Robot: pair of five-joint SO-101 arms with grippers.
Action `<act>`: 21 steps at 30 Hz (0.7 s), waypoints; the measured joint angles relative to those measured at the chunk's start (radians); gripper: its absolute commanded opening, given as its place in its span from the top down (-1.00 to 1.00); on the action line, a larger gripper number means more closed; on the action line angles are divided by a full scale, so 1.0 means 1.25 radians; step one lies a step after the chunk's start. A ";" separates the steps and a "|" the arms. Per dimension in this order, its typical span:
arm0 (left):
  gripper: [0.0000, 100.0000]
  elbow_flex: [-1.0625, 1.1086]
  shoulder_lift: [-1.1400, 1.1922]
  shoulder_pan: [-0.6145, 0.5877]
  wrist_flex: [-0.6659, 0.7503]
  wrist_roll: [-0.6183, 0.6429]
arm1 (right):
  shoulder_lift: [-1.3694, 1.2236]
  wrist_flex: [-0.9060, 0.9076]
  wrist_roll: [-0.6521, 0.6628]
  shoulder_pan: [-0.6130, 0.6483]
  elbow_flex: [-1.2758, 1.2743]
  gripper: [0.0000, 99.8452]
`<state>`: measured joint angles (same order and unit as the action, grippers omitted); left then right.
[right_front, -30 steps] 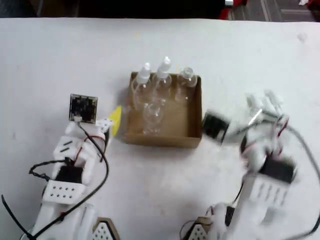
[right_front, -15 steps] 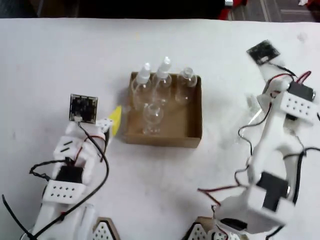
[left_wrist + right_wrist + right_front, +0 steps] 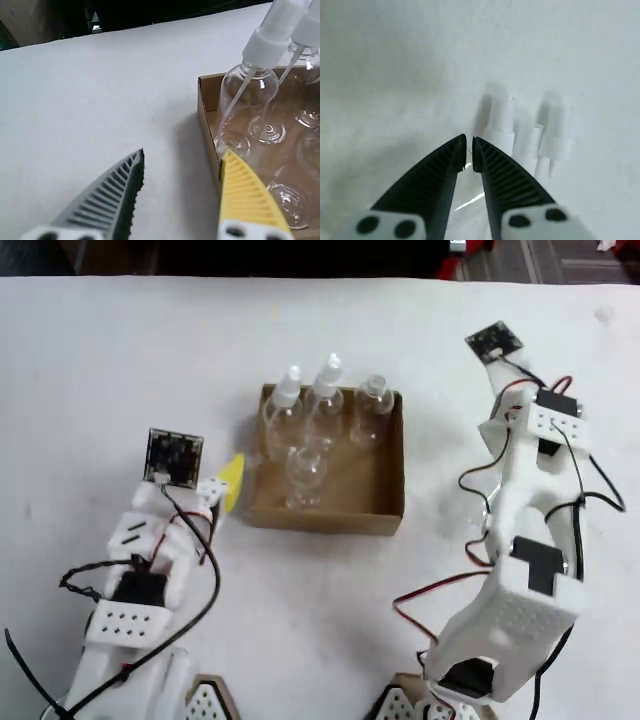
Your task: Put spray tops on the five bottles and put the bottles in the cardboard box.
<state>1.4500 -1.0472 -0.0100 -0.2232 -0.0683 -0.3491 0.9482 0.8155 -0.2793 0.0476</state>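
**Step in hand: fetching a spray top.** Four clear plastic bottles stand in the cardboard box at the middle of the bench. The far-left bottle and the far-middle bottle carry white spray tops. The far-right bottle and the near bottle have open necks.

**Right arm.** It reaches out to the right of the box. The right gripper hangs over the loose spray tops, which lie side by side on the bench. Its black ribbed fingers are closed to a sliver, and nothing can be made out between them.

**Left arm.** The left gripper is spread wide and holds nothing. Its yellow finger is just beside the box's left wall, and its grey finger is over bare bench.

**Next move (judgement).** Open the right gripper, lower it over one spray top and close on the collar, not on the thin dip tube. Then carry the top to an open bottle. Expect to steady that bottle with the left gripper.

**Materials.**
- Bottles: round, thin-walled and transparent, so likely light and easy to tip.
- Spray tops: smooth white cylinders that may roll.
- Box: shallow brown card with low walls.
- Bench: covered in plain matte white.
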 measured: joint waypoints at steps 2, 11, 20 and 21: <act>0.53 0.000 0.000 -0.001 0.000 -0.002 | -0.025 -0.012 0.006 -0.004 0.000 0.97; 0.53 0.000 0.000 -0.001 0.000 -0.002 | -0.068 -0.014 0.139 -0.091 0.000 0.97; 0.53 0.000 0.000 -0.001 0.000 -0.002 | -0.068 0.061 0.260 -0.200 0.000 0.97; 0.53 0.000 0.000 -0.001 0.000 -0.002 | -0.068 0.096 0.296 -0.207 0.000 0.97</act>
<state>1.4500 -1.0472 -0.0115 -0.2232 -0.0713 -0.4335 1.0679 1.1853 -0.5386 0.0476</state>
